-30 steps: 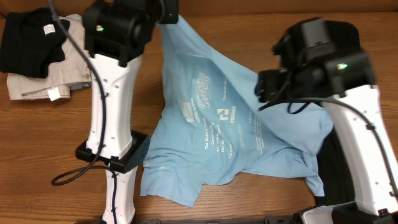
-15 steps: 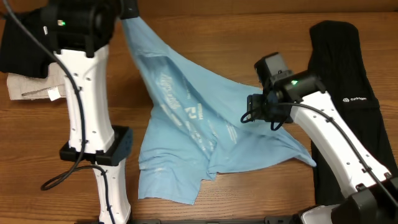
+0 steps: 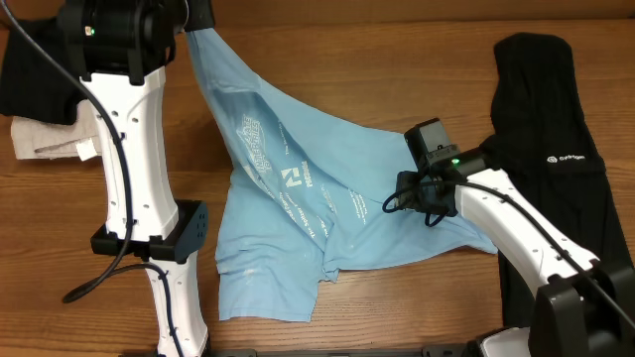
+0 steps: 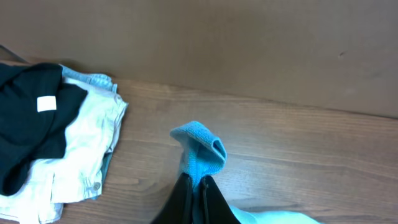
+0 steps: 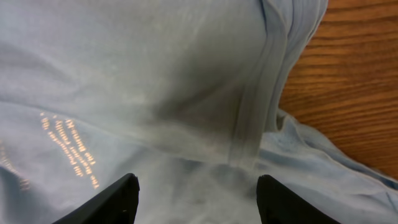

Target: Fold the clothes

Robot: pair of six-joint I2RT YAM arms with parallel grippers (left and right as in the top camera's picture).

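Observation:
The light blue T-shirt (image 3: 298,208) with white lettering lies spread over the table's middle, one corner pulled up to the far left. My left gripper (image 4: 200,186) is shut on that bunched blue corner (image 4: 200,149), held above the table; in the overhead view it is at the top left (image 3: 193,22). My right gripper (image 5: 196,193) is open, fingers spread just above the shirt's fabric near a hem seam (image 5: 252,124); overhead it sits over the shirt's right side (image 3: 402,188). The long black garment (image 3: 551,119) with a small white logo lies at the right.
A pile of black and off-white clothes (image 3: 40,89) lies at the far left; it also shows in the left wrist view (image 4: 56,143). A brown wall (image 4: 249,43) rises behind the table. Bare wood shows at the front left and between shirt and black garment.
My right gripper dropped low over the shirt's right side. My left arm carried the shirt corner further left; the shirt now lies flatter.

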